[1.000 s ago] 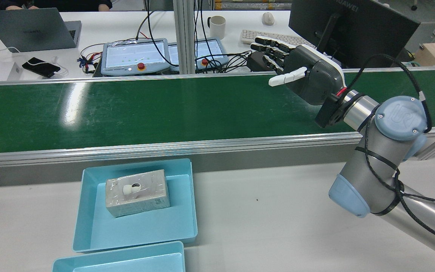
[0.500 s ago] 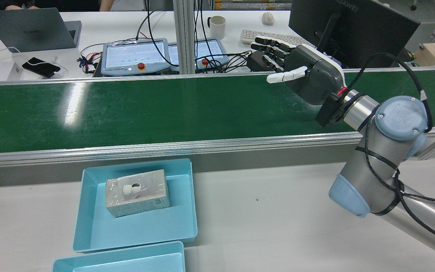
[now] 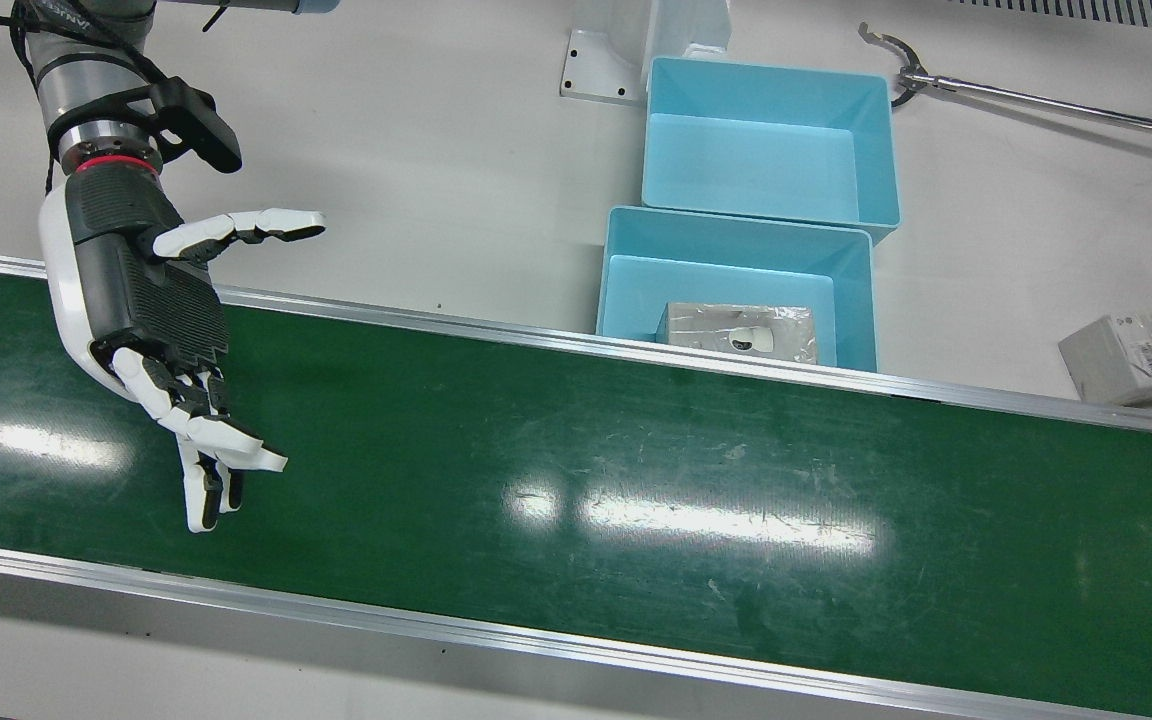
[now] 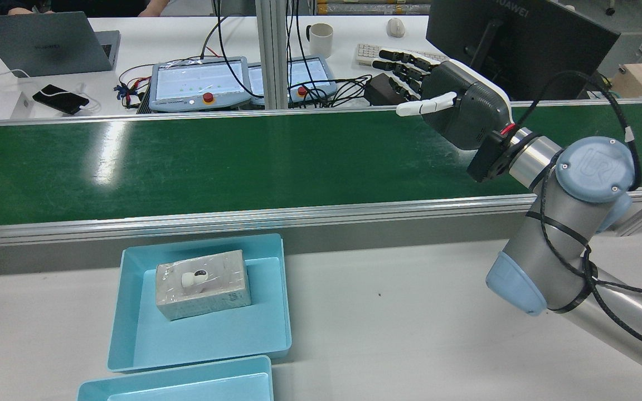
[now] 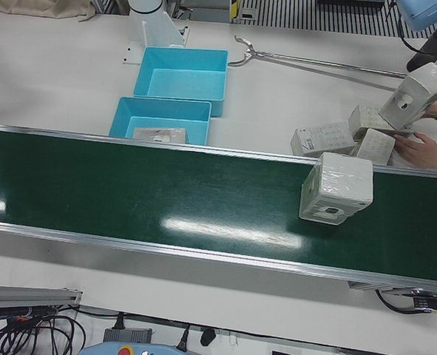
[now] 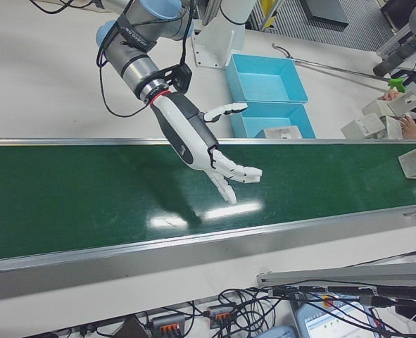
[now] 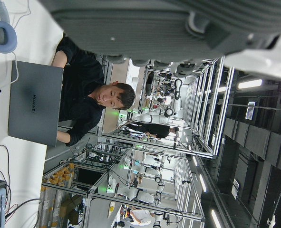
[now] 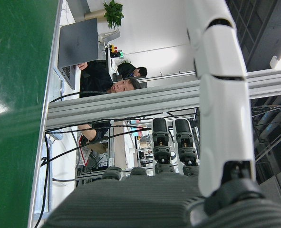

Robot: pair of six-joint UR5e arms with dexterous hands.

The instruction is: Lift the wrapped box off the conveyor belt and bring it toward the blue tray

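While my right hand [image 3: 151,310] hovers over the belt [image 3: 576,470], its fingers [image 3: 206,450] are spread, holding nothing.
The wrapped box [image 5: 336,188] rides far down the belt, well apart from them.

Grey-and-white right hand [image 4: 455,106] on cable-wrapped silver arm [image 4: 555,239], blue caps.

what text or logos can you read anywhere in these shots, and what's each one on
"HUAWEI" on the lid of the grey laptop, faint in the rear view, clearer in the left hand view.
"HUAWEI" along the top edge of the black monitor, partly cut off.
"UR" logo on the blue joint cap of the right arm.
Printed label on the white carton beside the belt: too small to read.
Teach pendant screens: too blurred to read.
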